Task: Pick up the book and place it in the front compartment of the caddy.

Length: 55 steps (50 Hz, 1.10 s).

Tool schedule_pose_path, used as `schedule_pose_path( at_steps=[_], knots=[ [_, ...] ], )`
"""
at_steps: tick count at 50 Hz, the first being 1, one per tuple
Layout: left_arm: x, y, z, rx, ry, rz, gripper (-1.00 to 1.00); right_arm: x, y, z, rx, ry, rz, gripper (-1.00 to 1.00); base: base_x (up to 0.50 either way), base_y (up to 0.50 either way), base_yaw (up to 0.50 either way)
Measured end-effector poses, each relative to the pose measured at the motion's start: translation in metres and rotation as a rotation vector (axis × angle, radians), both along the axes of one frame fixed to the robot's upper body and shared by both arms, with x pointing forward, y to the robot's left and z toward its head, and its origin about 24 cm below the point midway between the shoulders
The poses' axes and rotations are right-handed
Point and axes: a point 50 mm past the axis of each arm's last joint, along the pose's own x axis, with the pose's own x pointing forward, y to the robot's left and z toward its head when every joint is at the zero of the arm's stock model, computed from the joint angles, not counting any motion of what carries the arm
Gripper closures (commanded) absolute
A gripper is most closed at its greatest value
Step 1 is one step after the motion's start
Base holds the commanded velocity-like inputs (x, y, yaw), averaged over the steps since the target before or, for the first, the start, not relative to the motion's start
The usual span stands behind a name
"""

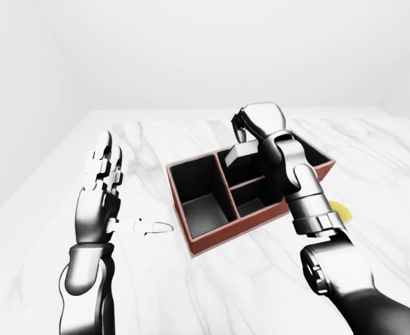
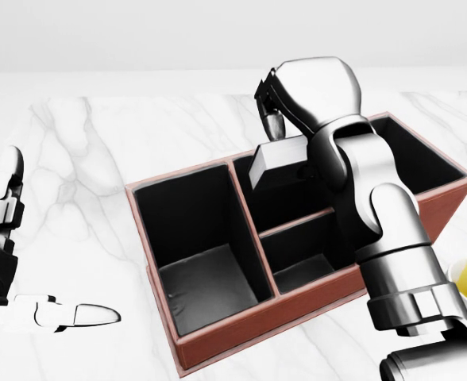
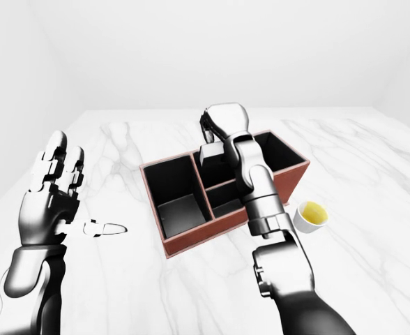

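The caddy (image 2: pixel 218 340) is a reddish-brown box with black compartments, lying askew on the marble table in the middle of the head view. A grey book (image 2: pixel 275 163) hangs tilted over the upper middle compartment, with its lower end dipping below the rim. My right hand (image 2: pixel 276 119) is shut on the book's top edge, and its arm crosses over the caddy's right part. At the left edge my left hand (image 1: pixel 111 187) stands open, fingers raised and thumb pointing right, well apart from the caddy.
A small white cup (image 3: pixel 311 216) of yellow liquid stands on the white marble table (image 2: pixel 90 151) just right of the caddy, beside my right forearm. The large left compartment and the small lower middle one show only black interiors.
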Motion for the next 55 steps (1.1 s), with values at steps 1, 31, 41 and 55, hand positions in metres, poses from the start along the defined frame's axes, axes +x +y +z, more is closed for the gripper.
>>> schedule_pose_path(
  at_steps=[1, 31, 41, 55],
  knots=[
    [0.0, 0.0, 0.0, 0.0, 0.0, 0.0, -1.0, 0.001, 0.0, -0.001, -0.001, 0.001, -0.002, 1.0, 0.0, 0.0, 0.0],
    [0.002, -0.001, -0.002, -0.002, 0.011, -0.002, -1.0, 0.012, -0.001, -0.024, -0.029, 0.036, -0.036, 1.0, 0.0, 0.0, 0.0],
    [0.002, -0.001, -0.003, -0.003, 0.014, -0.003, -1.0, 0.014, 0.001, -0.03, -0.034, 0.047, -0.038, 1.0, 0.0, 0.0, 0.0],
    [0.002, -0.001, -0.003, -0.003, 0.014, -0.003, -1.0, 0.017, 0.006, -0.038, -0.032, 0.061, -0.036, 1.0, 0.0, 0.0, 0.0]
  ],
)
